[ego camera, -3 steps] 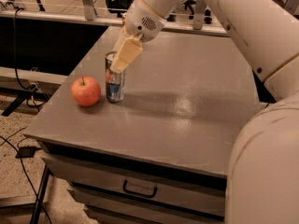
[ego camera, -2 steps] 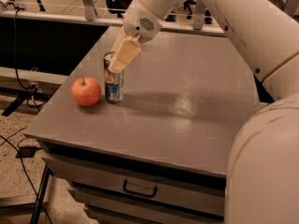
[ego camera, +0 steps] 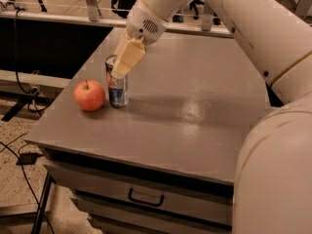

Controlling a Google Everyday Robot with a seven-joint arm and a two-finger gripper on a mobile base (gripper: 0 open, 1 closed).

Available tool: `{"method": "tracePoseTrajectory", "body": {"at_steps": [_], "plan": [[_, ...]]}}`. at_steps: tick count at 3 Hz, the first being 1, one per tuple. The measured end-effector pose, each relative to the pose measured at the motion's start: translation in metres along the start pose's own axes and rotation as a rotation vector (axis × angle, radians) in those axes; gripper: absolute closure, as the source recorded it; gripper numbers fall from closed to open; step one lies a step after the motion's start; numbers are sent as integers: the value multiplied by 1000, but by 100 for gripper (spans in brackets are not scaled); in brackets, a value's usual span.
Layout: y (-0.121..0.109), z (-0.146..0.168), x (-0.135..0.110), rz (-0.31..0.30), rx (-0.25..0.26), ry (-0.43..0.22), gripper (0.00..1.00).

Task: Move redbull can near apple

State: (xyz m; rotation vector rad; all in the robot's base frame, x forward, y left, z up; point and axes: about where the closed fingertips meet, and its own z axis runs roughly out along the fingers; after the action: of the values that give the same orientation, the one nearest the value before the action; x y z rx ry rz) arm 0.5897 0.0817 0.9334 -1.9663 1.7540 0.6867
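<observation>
- Two task things close together on the left near part of the grey table.
- Farthest left: apple, resting stem up, well in from the table's left edge.
- Just right of it: redbull can, upright on the tabletop, just beside the apple, perhaps touching. Apparently set there to meet the task's "near", so probably little left but letting go and backing off.
- Can's contents: not visible, top partly covered.
- Against the can's upper right part: gripper, slanting down from the far right, presumably angled so as to steady the tall slim can. Clamped or loose: cannot tell.
- Lower, in the table's near face: drawer with a dark handle, shut, contents hidden.
- Right: white arm, reaching from the near right across toward the far left, clear of the apple.
</observation>
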Motion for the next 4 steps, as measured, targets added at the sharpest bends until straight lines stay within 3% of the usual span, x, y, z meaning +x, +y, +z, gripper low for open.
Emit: {"method": "tracePoseTrajectory", "body": {"at_steps": [1,2,3,4], "plan": [[-2,2,-2,-1,2,-4,0],[-2,2,-3,-5,8,-8,0],[7,-28,4,-33,104,-28,0],[35,-84,13,-112,282,-61,0]]}}
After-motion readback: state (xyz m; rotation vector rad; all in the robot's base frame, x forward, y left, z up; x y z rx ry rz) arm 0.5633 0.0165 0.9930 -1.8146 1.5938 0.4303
